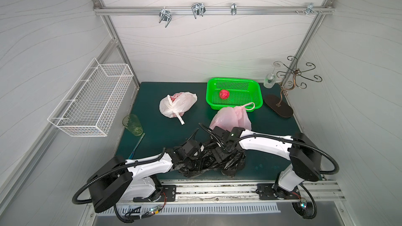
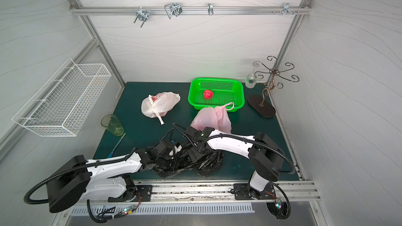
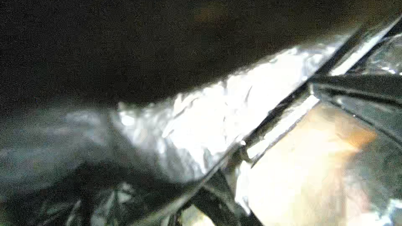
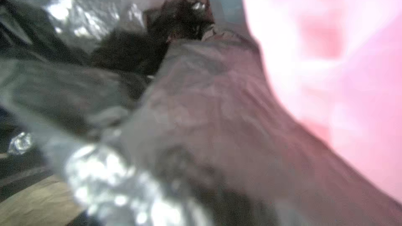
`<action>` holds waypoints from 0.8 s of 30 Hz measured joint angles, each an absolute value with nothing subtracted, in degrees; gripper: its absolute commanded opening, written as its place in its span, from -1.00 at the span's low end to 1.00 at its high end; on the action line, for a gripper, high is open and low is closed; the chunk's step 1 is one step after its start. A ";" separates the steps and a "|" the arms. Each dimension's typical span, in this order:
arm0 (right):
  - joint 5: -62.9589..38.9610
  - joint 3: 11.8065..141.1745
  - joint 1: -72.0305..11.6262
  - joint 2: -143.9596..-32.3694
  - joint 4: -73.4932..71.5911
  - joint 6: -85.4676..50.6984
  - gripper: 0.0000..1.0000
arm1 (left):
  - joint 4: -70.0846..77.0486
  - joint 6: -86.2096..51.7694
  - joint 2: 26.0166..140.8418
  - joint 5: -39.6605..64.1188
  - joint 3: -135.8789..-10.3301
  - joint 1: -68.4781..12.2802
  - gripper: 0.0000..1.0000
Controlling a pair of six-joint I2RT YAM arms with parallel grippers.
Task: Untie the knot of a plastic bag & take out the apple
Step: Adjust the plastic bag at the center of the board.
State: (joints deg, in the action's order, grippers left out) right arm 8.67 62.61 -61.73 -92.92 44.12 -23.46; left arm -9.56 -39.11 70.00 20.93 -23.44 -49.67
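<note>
A: What do the top views give?
B: In both top views a black bag (image 1: 231, 159) lies crumpled at the front edge of the dark green mat (image 1: 152, 135), between the two arms. The left gripper (image 1: 194, 162) and the right gripper (image 1: 219, 154) are sunk into its folds, so I cannot tell whether either is released or clenched, or on what

A: And the apple?
B: A red round lump (image 1: 224, 94) sits in the green basket (image 1: 232, 85) at the back. It could be one, but I cannot say. The black bag's inside is hidden from above

A: What stands around?
B: A pink bag (image 1: 230, 119) lies just behind the right wrist, its handle loop reaching the basket's front rim. A knotted white bag (image 1: 177, 105) lies further left, apart. A green cup (image 1: 132, 125) stands at the mat's left edge, near a thin blue stick (image 1: 137, 146). A wire rack (image 1: 91, 101) hangs on the left wall, and a curly metal stand (image 1: 293, 72) rises at the back right corner

A: Left wrist?
B: There you get the black bag (image 3: 217, 116) up close: glossy, creased film with white glare, and a pale orange glow (image 3: 315, 159) past taut dark folds. What glows I cannot tell

A: Right wrist?
B: Blurred. The black bag (image 4: 185, 105) shows as grey crinkled film across most of it, and the pink bag (image 4: 337, 61) looms beside that, smooth and bright, which the left wrist view misses
</note>
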 measured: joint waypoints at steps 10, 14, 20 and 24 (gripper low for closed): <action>10.72 62.74 -58.65 -89.86 48.69 -22.76 0.98 | -7.81 -38.74 71.07 20.80 -23.57 -49.67 -0.31; 12.05 59.88 -56.05 -89.23 50.68 -23.64 0.98 | -6.74 -38.57 71.85 20.97 -23.77 -49.67 -0.32; 16.80 58.30 -51.22 -88.97 52.14 -25.69 0.98 | -5.74 -38.28 72.44 21.30 -23.81 -49.67 -0.32; 20.73 60.49 -50.98 -90.35 52.38 -27.20 0.98 | -5.65 -38.13 72.47 21.28 -23.79 -49.67 -0.32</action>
State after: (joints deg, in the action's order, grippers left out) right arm 20.73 60.49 -50.98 -90.35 52.38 -27.20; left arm -5.65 -38.13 72.47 21.28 -23.79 -49.67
